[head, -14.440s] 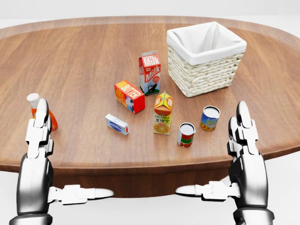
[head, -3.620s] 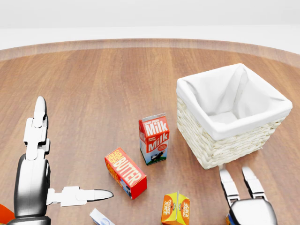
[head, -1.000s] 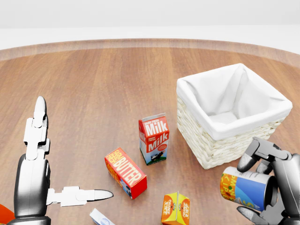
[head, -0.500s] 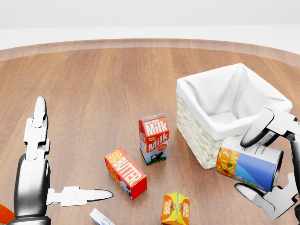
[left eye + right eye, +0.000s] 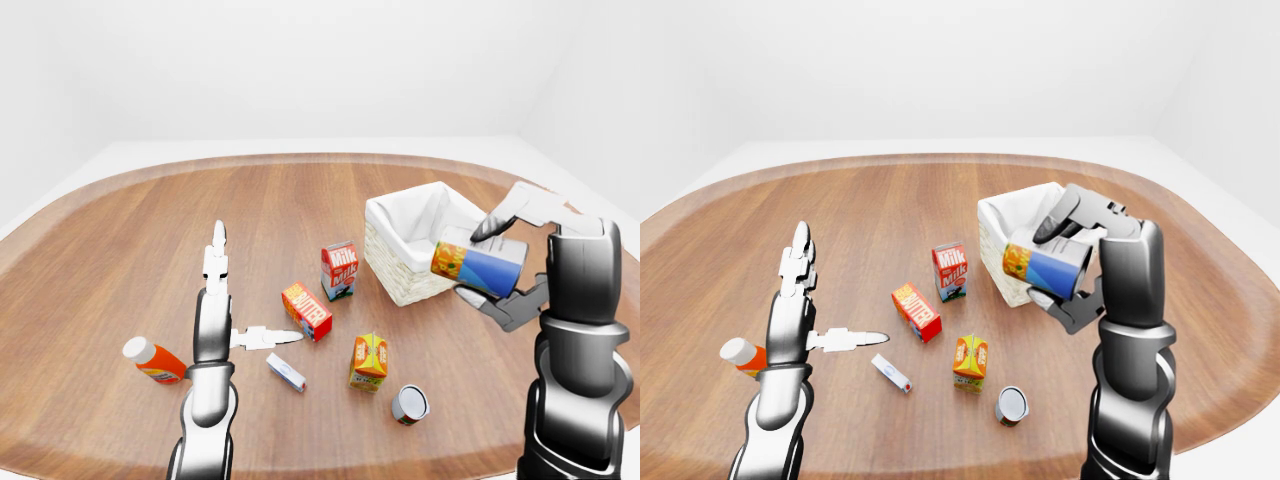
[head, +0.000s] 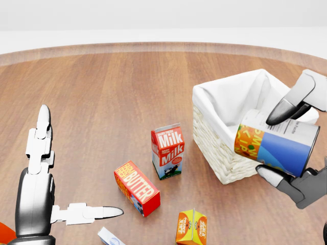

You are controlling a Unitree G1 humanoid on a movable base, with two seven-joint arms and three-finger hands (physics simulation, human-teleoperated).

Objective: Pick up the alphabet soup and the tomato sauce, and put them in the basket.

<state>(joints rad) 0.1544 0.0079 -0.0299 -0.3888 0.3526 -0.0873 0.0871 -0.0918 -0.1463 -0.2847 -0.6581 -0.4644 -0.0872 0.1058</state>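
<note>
My right hand (image 6: 267,147) is shut on the alphabet soup can (image 6: 276,145), which has a blue and orange label. The can lies on its side in the air, level with the rim of the white-lined wicker basket (image 6: 225,171) and overlapping its lower-right corner in the head view. The tomato sauce can (image 5: 410,403) stands upright on the table, below and left of the basket in the left-eye view. Far from both cans, my left hand (image 6: 76,166) hovers open at the left, fingers straight and thumb pointing right.
A milk carton (image 6: 167,150), a butter box (image 6: 137,188) and an orange juice carton (image 6: 191,227) stand left of the basket. In the left-eye view a small white box (image 5: 286,372) and an orange bottle (image 5: 152,361) lie by my left arm.
My right hand has risen from the lower right with the alphabet soup can and moved it up to the basket's rim. The left hand has not moved.
</note>
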